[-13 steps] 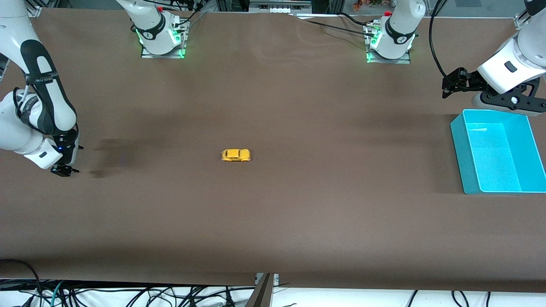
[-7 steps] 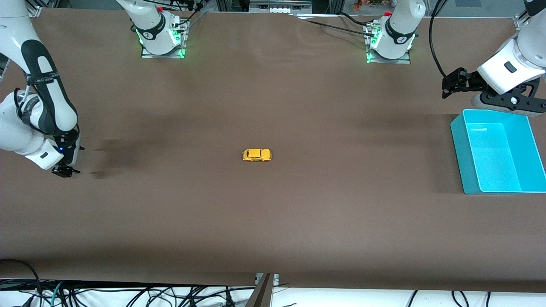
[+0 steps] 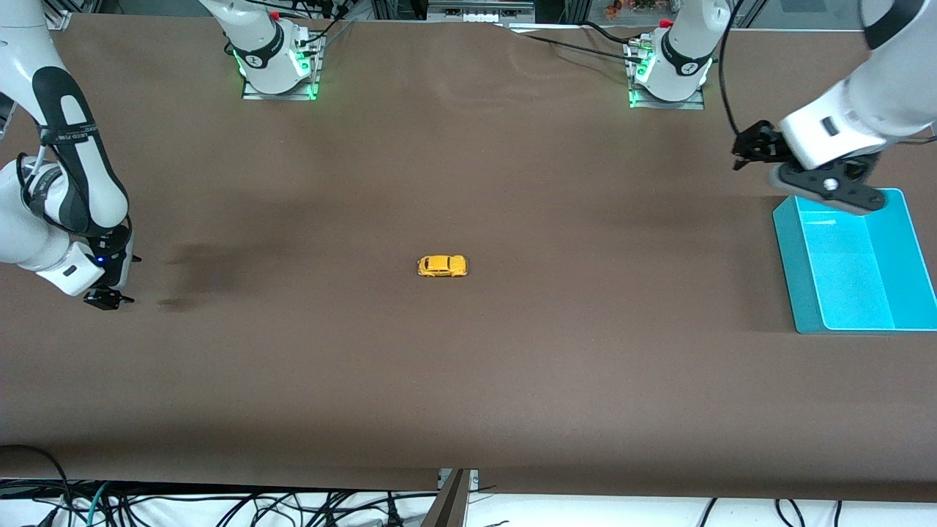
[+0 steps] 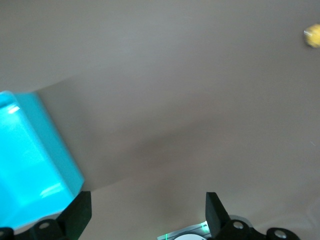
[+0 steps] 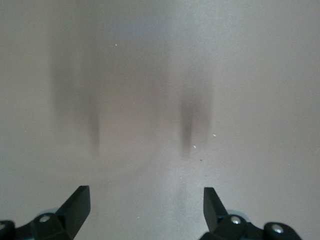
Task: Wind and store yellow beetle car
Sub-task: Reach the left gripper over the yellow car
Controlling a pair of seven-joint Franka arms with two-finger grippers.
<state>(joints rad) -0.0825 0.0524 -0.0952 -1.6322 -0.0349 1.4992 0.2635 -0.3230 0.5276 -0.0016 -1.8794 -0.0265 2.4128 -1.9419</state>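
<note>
Brown table [image 3: 512,380] before you: the yellow beetle car [image 3: 442,266] sits alone mid-table, not yet stored in the teal bin [image 3: 787,241], your left gripper [image 3: 812,179] spread empty over the bin's edge, right gripper [image 3: 106,298] waiting, released.

front: high up, across the table [image 3: 468,380], facing both bases | left wrist: looks down past its fingertips [image 4: 75,215] | right wrist: close over bare tabletop | shared: teal bin [image 3: 798,278] and yellow beetle car [image 3: 442,266], front + left wrist
</note>
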